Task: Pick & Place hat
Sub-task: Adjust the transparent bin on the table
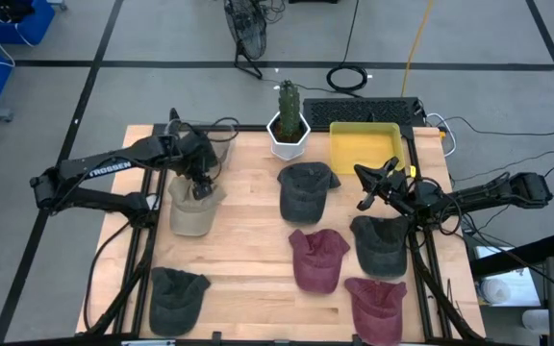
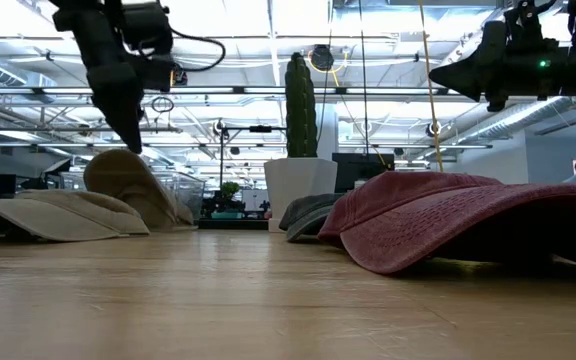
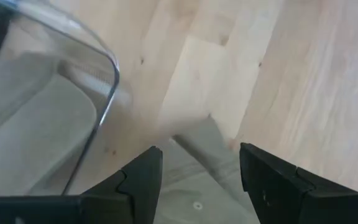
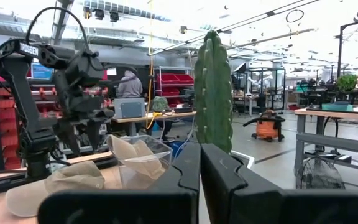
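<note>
A beige hat (image 1: 188,211) lies on the wooden table (image 1: 248,269) at the left, crown up (image 2: 128,185). My left gripper (image 1: 200,188) hangs open just above it, pointing steeply down. In the left wrist view the beige cloth (image 3: 197,165) shows between the two spread fingers (image 3: 138,183); I see no contact. My right gripper (image 1: 367,188) is shut with nothing in it. It is raised over the table's right side and points toward the cactus (image 4: 214,87).
Dark grey hats (image 1: 306,190) (image 1: 381,242) (image 1: 176,296) and maroon hats (image 1: 317,258) (image 1: 376,306) lie across the table. A yellow bin (image 1: 364,146) and a potted cactus (image 1: 288,123) stand at the far edge. A clear container (image 3: 55,81) holding beige cloth sits beside the left gripper.
</note>
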Robot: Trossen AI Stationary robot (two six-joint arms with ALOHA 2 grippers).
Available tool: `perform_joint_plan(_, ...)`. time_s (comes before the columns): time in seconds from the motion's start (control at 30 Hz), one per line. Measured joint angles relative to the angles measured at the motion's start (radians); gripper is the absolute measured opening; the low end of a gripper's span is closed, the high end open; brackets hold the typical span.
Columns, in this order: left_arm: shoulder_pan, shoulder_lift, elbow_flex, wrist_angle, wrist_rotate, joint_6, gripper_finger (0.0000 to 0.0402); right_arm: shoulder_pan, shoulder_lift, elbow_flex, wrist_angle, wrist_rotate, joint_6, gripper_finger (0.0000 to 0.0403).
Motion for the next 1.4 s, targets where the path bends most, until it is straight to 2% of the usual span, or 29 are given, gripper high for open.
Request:
perform_joint_plan(0.23, 0.001, 0.131, 0.0, -0.011, -0.049, -0.011, 0.0216, 0.0, 0.0, 0.0, 0.004, 0.0, 0.023, 0.0004)
perform_joint_plan(0.4, 0.004, 0.195, 0.0, -0.01, -0.29, 0.006, 0.0216, 0.0, 0.0, 0.0, 0.004, 0.0, 0.034, 0.0004)
perform_joint_plan(0.5, 0.013, 0.205, 0.0, 0.003, -0.358, 0.001, 0.0216, 0.0, 0.0, 0.0, 0.003, 0.0, 0.034, 0.0004)
perform_joint_plan(1.0, 0.041, 0.205, -0.001, 0.059, -0.485, -0.111, 0.0216, 0.0, 0.0, 0.0, 0.003, 0.001, 0.034, 0.0004)
perform_joint_plan(1.17, 0.04, 0.205, -0.001, 0.114, -0.477, -0.129, 0.0216, 0.0, 0.0, 0.0, 0.003, 0.0, 0.038, 0.0004)
perform_joint_plan(1.4, 0.036, 0.205, -0.001, 0.111, -0.445, -0.149, 0.0216, 0.0, 0.0, 0.0, 0.003, 0.001, 0.037, 0.0004)
